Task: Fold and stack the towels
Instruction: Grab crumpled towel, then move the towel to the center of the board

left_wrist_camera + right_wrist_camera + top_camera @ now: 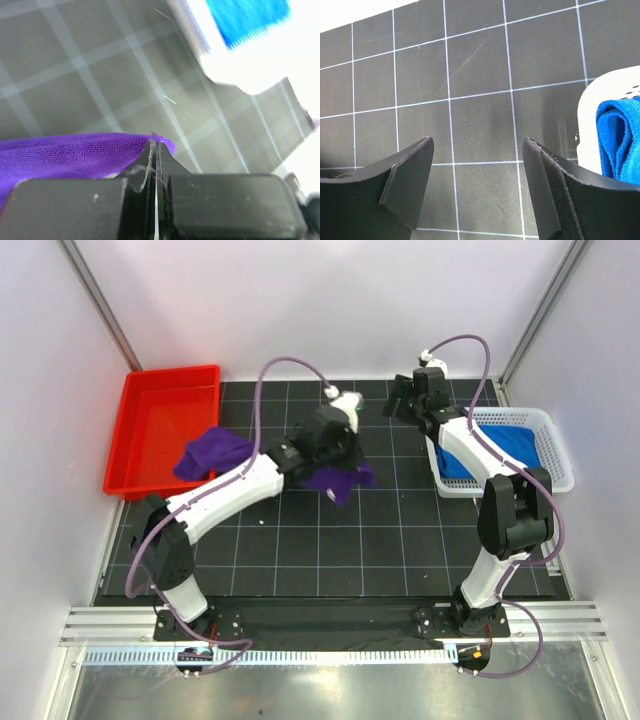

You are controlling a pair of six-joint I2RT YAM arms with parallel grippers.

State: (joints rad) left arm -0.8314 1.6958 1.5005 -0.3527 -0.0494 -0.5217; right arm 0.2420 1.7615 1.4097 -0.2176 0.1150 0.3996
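The deep purple towel (214,454) stretches from the red tray's near right corner across the mat to under my left gripper (345,465). In the left wrist view the gripper (155,145) is shut on the towel's edge (75,152). The royal blue towel (500,448) lies in the white mesh basket (556,445); it also shows in the right wrist view (620,142) and the left wrist view (247,17). My right gripper (400,400) is open and empty above the mat, left of the basket; in its wrist view (477,145) only mat shows between the fingers. The patterned yellow-orange towel is out of view.
The red plastic tray (150,400) sits at the back left, partly off the black gridded mat (330,540). White walls close in on three sides. An aluminium rail (330,625) runs along the near edge by the arm bases.
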